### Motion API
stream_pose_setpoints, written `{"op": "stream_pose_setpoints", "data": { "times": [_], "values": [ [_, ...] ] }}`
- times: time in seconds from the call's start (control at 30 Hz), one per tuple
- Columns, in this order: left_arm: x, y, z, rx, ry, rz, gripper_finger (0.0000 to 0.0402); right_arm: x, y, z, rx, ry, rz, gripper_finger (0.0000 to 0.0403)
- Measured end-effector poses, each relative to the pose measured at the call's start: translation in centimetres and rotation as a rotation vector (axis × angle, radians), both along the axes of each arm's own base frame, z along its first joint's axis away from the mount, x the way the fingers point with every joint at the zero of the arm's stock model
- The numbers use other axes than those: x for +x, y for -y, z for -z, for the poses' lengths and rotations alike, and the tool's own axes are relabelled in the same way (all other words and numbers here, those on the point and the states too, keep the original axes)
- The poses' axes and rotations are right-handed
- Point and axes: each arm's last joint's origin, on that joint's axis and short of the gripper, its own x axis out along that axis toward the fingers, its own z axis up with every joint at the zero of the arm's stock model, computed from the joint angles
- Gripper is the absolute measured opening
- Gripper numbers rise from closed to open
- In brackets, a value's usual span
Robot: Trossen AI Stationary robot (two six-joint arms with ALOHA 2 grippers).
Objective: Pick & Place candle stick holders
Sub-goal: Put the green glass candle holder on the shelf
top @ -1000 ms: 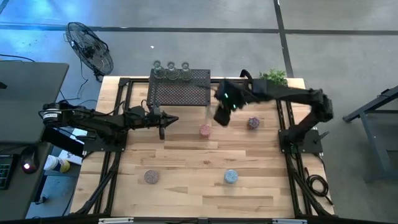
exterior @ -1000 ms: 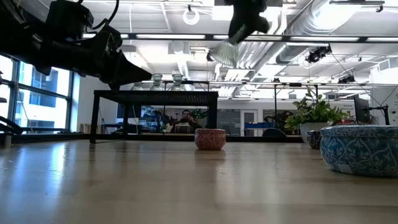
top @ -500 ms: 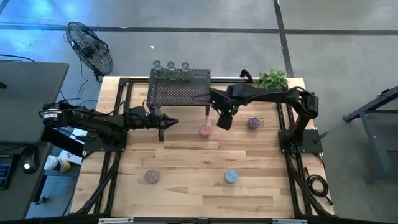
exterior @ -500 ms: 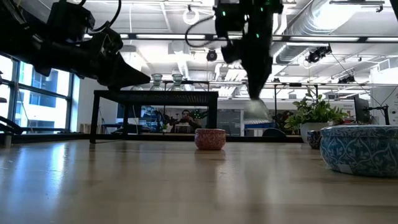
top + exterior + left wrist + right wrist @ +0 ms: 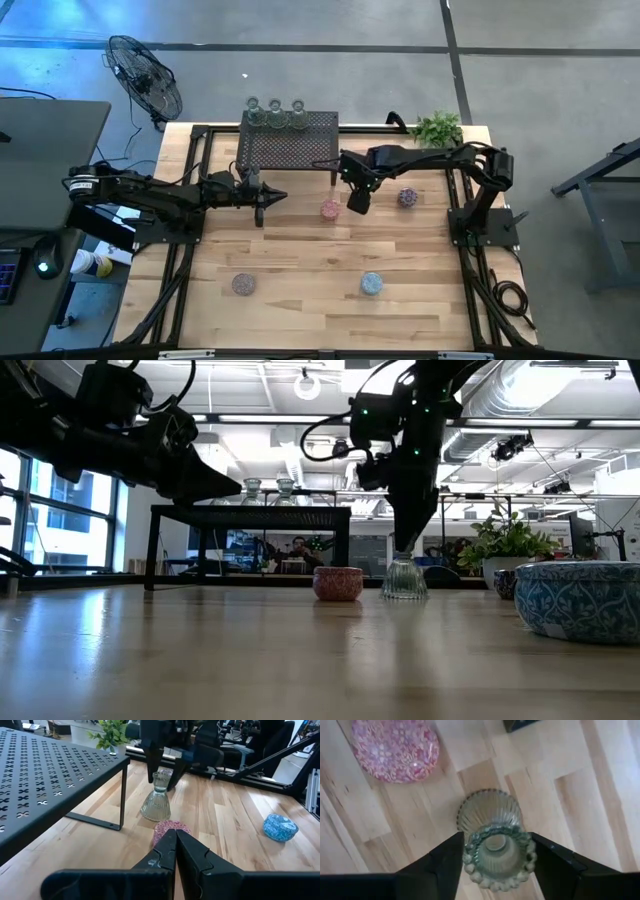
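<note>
- We read the right gripper as letting go of the rim of the clear glass holder, whose base rests on the table beside the pink holder; the left gripper is closed, empty.
- Rack leg stands near; open wood lies elsewhere.
- Ribbed glass: rigid, slippery, breakable; grip the rim.

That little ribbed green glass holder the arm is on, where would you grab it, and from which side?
By its narrow upper neck, from straight above. The clear-green glass holder stands upright on the table and flares into a wide bell base, so the top is the slimmest part. The right gripper is letting go of it just there, a finger on each side of the beaded rim, clear of the pink holder beside it.
</note>
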Motion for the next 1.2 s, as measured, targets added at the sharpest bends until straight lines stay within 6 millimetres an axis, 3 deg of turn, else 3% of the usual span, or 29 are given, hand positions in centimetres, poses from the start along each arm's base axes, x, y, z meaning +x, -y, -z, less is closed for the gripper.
{"op": "stream_pose_setpoints", "data": {
  "times": [0.2,0.43,0.53,0.63,0.8,0.87,1.0,1.2],
  "values": [
    [0.0,0.0,0.1,-0.001,-0.007,0.000,0.0005,0.1,0.0,-0.2,-0.025,0.010,0.005,0.0239],
    [0.0,0.0,0.2,-0.003,-0.016,0.000,0.0005,-1.1,-1.3,-6.2,-0.137,0.096,0.010,0.0239],
    [0.0,0.0,0.2,-0.005,-0.022,0.000,0.0005,-2.7,-2.7,-6.8,-0.183,0.191,0.026,0.0212],
    [-0.1,0.0,0.5,-0.011,-0.049,-0.001,0.0005,-4.4,-4.3,-4.9,-0.192,0.361,0.042,0.0158],
    [-0.1,0.0,0.6,-0.017,-0.063,-0.001,0.0005,-7.2,-6.2,-0.1,-0.175,0.613,0.111,0.0033],
    [-0.1,0.1,0.7,-0.020,-0.065,0.002,0.0005,-8.1,-6.8,1.1,-0.191,0.666,0.157,0.0010],
    [0.0,0.5,0.6,-0.005,-0.060,0.007,0.0005,-9.2,-7.7,2.7,-0.217,0.722,0.261,0.0049],
    [0.0,0.7,0.5,0.020,-0.049,0.008,0.0005,-10.0,-8.2,4.4,-0.239,0.734,0.330,0.0153]
  ]
}}
